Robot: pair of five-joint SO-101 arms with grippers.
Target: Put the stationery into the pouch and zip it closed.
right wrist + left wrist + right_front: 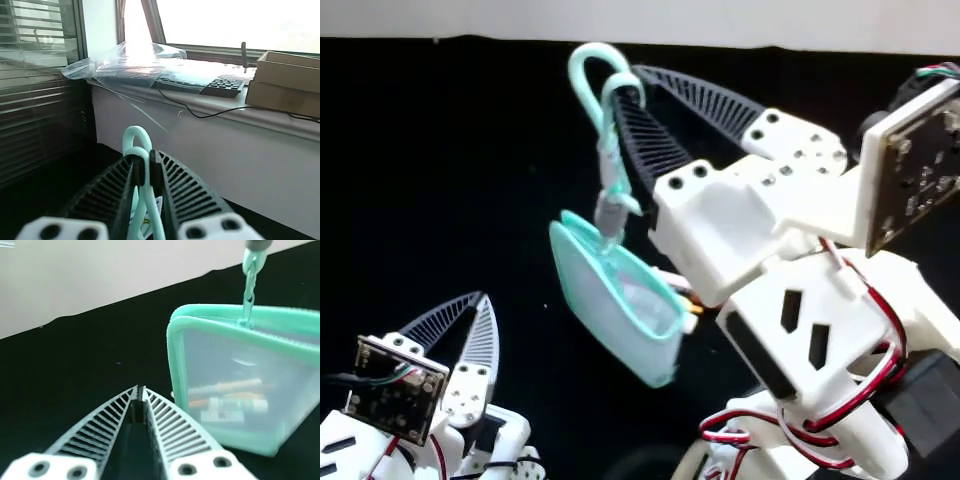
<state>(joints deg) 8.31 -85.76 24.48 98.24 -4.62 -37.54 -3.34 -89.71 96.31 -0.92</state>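
Note:
A mint-green mesh pouch (620, 300) hangs in the air from its loop strap (600, 75), tilted, well above the black table. My right gripper (625, 95) is shut on that strap, which also shows as a pale green loop (137, 142) between its ribbed fingers. Through the mesh the stationery (225, 402) shows behind the pouch (240, 385), orange and white pieces near its lower edge. The zipper pull (250, 270) stands at the pouch's top edge. My left gripper (140, 388) is shut on nothing, low at the front left (475, 300), apart from the pouch.
The black table surface (440, 170) spreads under both arms. Behind it runs a white wall (240, 145), with a sill holding a keyboard (200, 82), a plastic sheet and cardboard boxes (285, 82).

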